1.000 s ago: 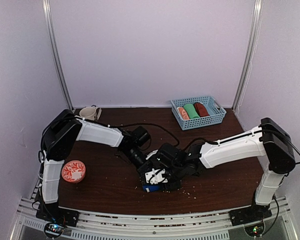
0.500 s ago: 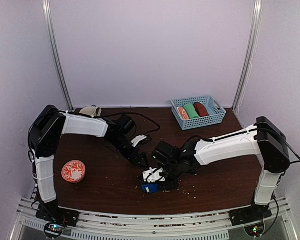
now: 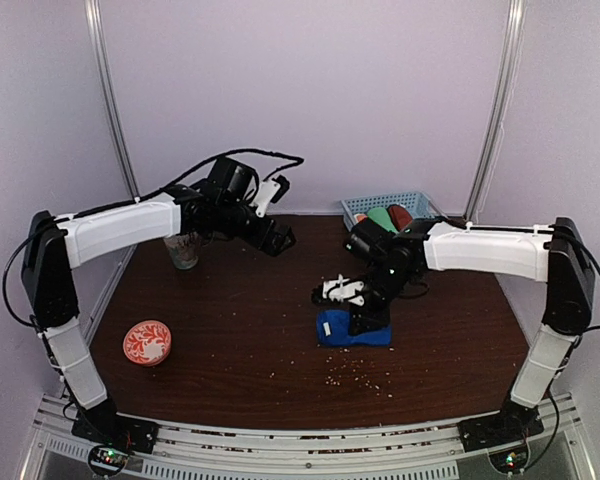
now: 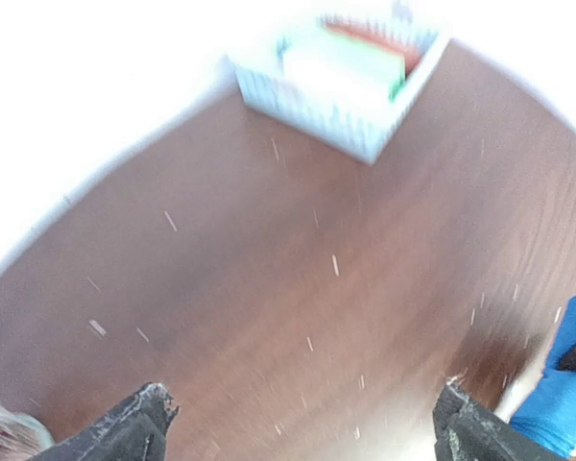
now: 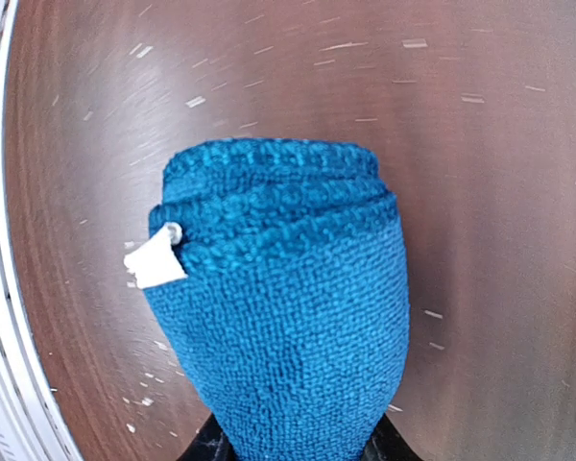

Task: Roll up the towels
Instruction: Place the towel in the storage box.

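Beyond the blue towel (image 3: 351, 331) pinched in the right end effector (image 3: 366, 316), a basket (image 4: 312, 109); left end effector (image 4: 305, 411) spread wide.

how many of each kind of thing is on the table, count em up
towels: 4 (blue towel, green towel, rust-brown towel, orange-and-white towel, mostly hidden)
basket: 1
cup: 1
bowl: 1
total: 7

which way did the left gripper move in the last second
Yes, the left gripper swung from mid-table back toward the wall, level with the basket.
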